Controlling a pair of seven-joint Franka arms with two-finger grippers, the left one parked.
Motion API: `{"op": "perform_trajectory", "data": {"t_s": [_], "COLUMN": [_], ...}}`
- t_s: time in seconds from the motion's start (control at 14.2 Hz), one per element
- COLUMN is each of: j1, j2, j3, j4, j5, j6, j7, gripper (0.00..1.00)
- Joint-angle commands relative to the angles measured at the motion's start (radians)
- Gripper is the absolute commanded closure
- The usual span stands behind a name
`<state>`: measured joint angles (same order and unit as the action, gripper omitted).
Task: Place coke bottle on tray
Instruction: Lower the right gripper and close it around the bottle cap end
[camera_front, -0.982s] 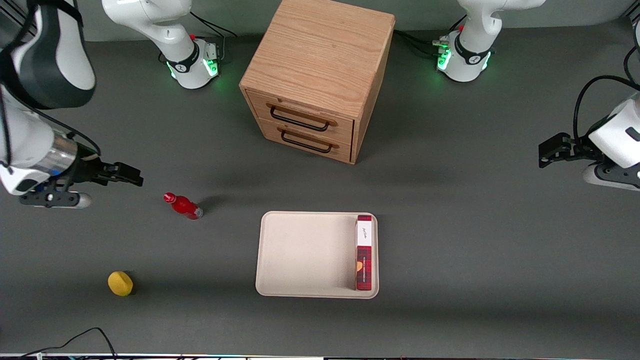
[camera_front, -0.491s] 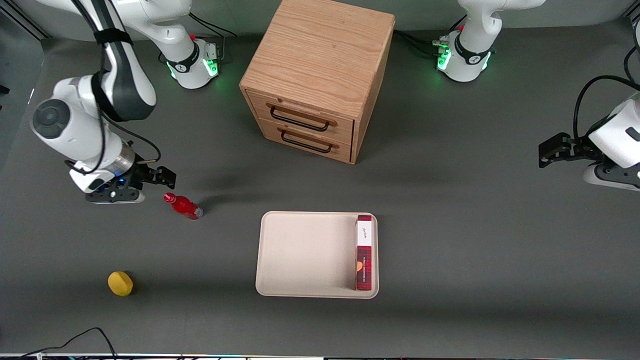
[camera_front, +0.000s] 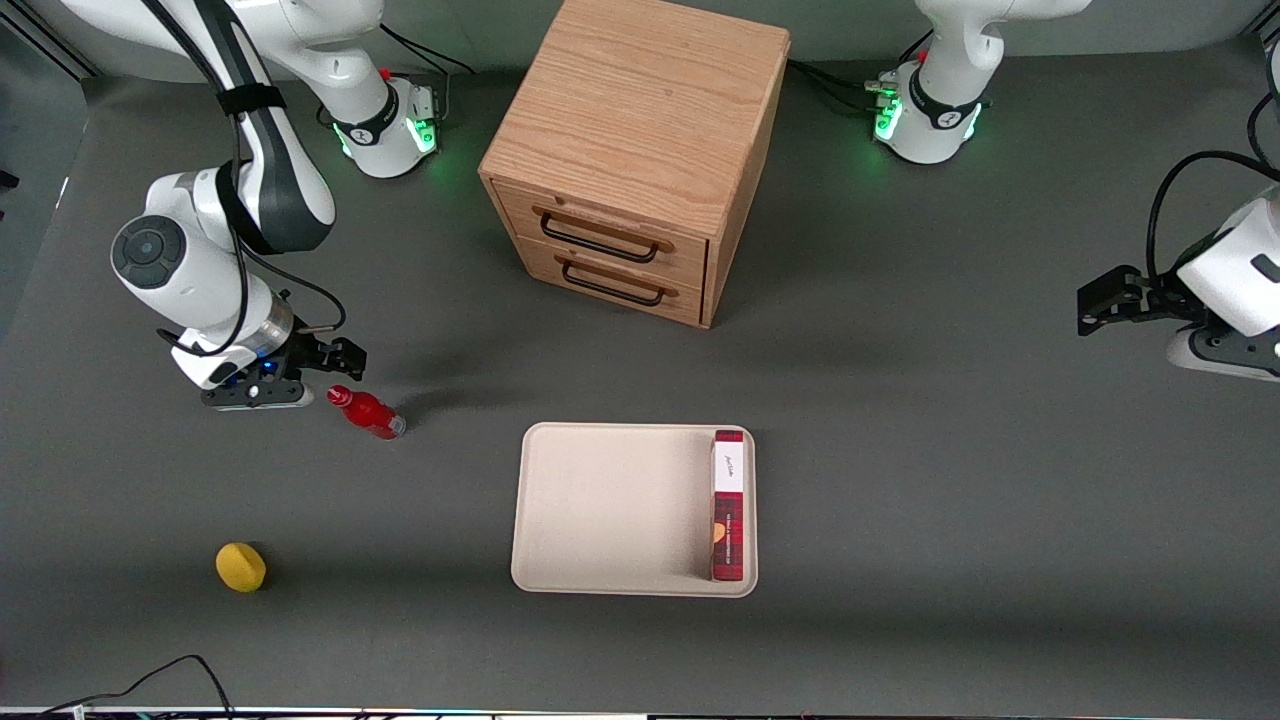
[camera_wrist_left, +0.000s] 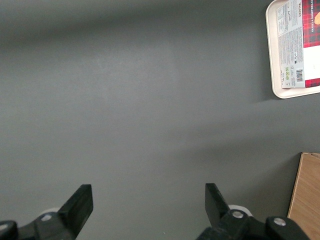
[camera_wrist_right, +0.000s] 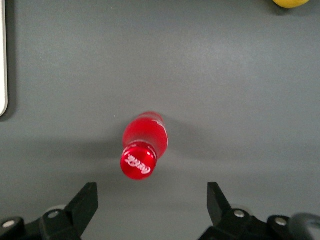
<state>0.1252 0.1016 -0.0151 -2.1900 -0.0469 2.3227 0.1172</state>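
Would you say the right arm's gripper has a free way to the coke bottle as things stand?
Probably yes. The gripper hangs open close beside the upright coke bottle, with only bare table around it. The lemon and tray lie well apart, so nothing seems to block it.

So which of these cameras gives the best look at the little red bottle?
The right wrist view: the coke bottle shows near its middle from above, cap lettering legible, just beyond the open hand's fingers. The front view shows the bottle small, beside the hand. The left wrist view misses it.
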Motion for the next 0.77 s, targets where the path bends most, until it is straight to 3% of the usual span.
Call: {"op": "perform_trajectory", "data": {"t_s": [0.0,0.21,0.35,0.42,0.7], "j1": [-0.004,-0.004,-0.004,-0.002,0.005], "j2": [0.053,0.076,0.078,0.084,0.089], "j3": [0.003,0.003,0.003,0.003,0.004], "j4": [0.056,0.076,0.076,0.079,0.082], "j5": [-0.022,-0.022,-0.021,-0.018,-0.01], "j6": [0.023,0.026,0.027,0.027,0.026], "j7": [0.019,0.022,0.022,0.022,0.048], "gripper": [0.03,0.06,0.16,0.26,0.82]}}
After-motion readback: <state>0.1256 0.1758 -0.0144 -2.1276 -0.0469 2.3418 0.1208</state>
